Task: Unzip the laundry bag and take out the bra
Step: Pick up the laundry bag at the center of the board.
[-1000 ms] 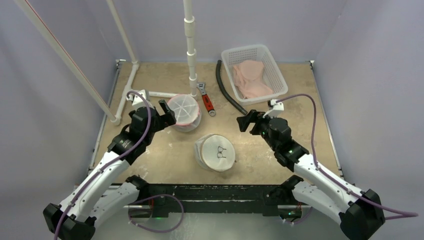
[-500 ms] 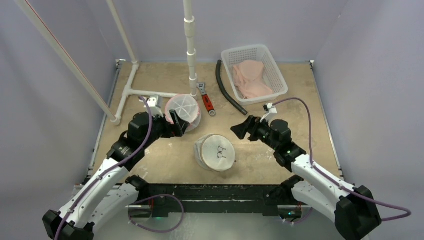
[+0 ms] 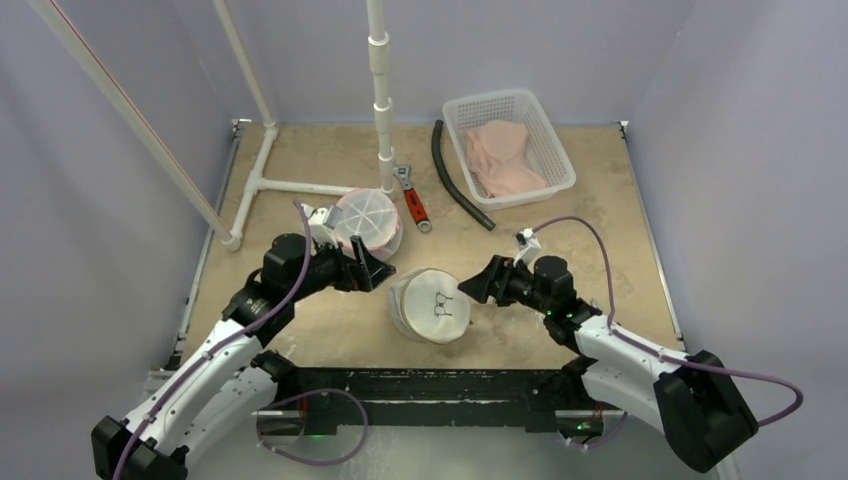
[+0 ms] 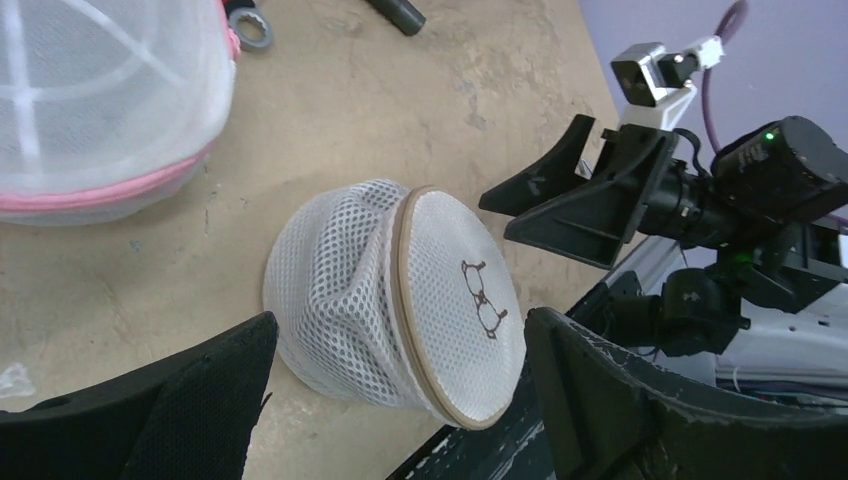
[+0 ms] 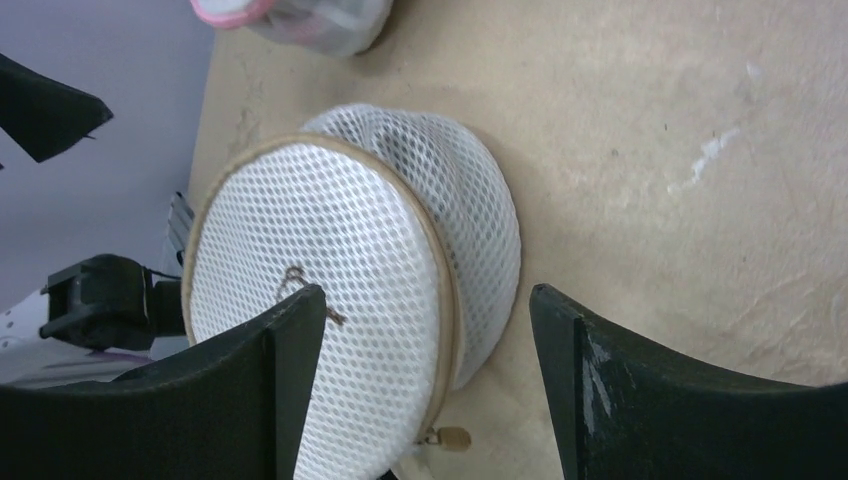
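Landmark: the tan-trimmed white mesh laundry bag (image 3: 432, 305), round, with a small spectacles motif on its flat face.
Bag's pose: resting on the sandy table (image 3: 300, 330), tipped so that the flat face looks up and to the right.
Left gripper (image 3: 372, 272): just left of the bag, jaws spread wide and holding nothing. In its wrist view the bag sits in the gap between the two fingers, untouched.
Right gripper (image 3: 478, 281): just right of the bag, jaws also wide apart and empty, pointed at the bag's side.
Zip: the tan band runs unbroken round the rim with no gap showing, so the bag looks fully closed.
Zip pull (image 5: 452, 438): a small tan tab at the bag's lower edge, seen from the right wrist and from above. Neither gripper is on it.
Bra: not visible. Presumably inside the bag, though the mesh does not let me tell.
Other bag: a pink-trimmed mesh bag (image 3: 366, 222) behind the landmark bag and to its left, near it but apart.
Wrench (image 3: 412, 202): red-handled, well behind the bag.
Black hose (image 3: 455, 185): behind the bag, to its right.
White basket (image 3: 500, 100): far behind and right of the bag, holding pink fabric (image 3: 505, 160).
Done so far: nothing of the task proper. Both arms are merely placed either side of the bag.
Left to do: steady the bag, take the pull, run the zip open, draw the bra out.
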{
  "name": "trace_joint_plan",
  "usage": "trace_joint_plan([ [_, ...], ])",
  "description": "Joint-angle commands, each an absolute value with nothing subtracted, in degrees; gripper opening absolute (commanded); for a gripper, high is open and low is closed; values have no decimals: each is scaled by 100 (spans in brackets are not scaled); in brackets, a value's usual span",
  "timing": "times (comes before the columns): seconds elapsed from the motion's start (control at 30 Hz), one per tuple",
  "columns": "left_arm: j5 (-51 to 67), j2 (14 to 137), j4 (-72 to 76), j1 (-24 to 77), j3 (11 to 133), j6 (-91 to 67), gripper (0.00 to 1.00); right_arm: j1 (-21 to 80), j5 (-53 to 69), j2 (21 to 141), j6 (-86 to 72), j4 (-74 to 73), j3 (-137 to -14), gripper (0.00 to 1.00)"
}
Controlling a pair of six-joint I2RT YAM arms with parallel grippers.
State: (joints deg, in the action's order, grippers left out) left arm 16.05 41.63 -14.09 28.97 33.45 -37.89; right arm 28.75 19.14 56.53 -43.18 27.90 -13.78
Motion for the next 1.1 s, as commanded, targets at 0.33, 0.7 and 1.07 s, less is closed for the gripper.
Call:
trace_joint_plan([
  [0.33, 3214, 3849, -387, 2927, 2551, -4622, 92, 2874, 3302, 6518, -4898, 4498, -975, 65],
  [0.7, 2808, 3723, -904, 2931, 2582, -4574, 91, 2904, 3407, 6625, -5056, 4672, -1027, 22],
  [1.07, 2476, 3806, -628, 3131, 2778, -4762, 89, 2905, 2783, 4905, -5716, 3817, -1277, 0],
])
